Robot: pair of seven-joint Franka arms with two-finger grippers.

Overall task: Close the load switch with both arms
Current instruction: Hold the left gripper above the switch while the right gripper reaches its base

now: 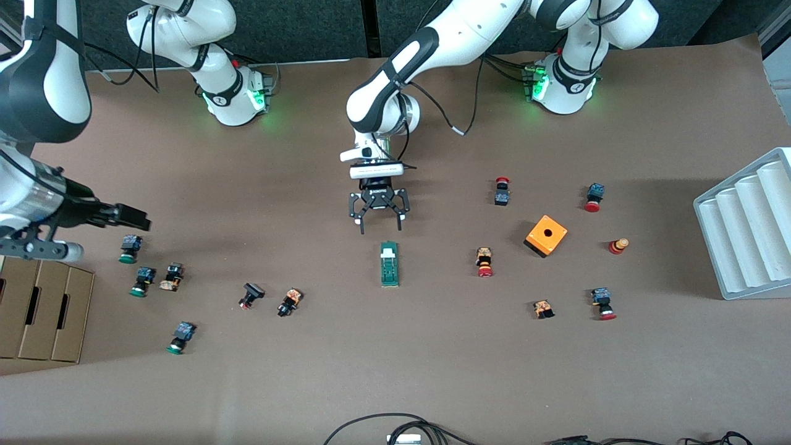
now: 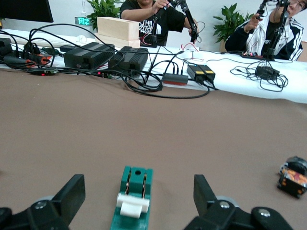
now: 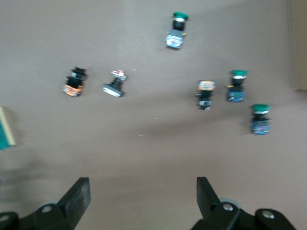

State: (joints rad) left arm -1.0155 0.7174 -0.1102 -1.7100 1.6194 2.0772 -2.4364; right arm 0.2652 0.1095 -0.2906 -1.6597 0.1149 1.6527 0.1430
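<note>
The load switch (image 1: 389, 264) is a narrow dark-green block lying flat mid-table, its white tab at the end farther from the front camera. My left gripper (image 1: 380, 227) hangs open just past that tab end, apart from the switch. In the left wrist view the load switch (image 2: 135, 184) lies between the spread fingers (image 2: 72, 196), untouched, under the left gripper (image 2: 139, 196). My right gripper (image 1: 137, 218) is up over the right arm's end of the table. The right gripper (image 3: 143, 196) is open with bare table under it. One end of the switch (image 3: 5, 127) shows at that view's edge.
Green-capped push buttons (image 1: 128, 248) and other small buttons (image 1: 288, 301) lie toward the right arm's end. An orange cube box (image 1: 546, 235) and red-capped buttons (image 1: 484, 262) lie toward the left arm's end. Cardboard boxes (image 1: 43, 309) and a grey ribbed tray (image 1: 748, 228) stand at the table's ends.
</note>
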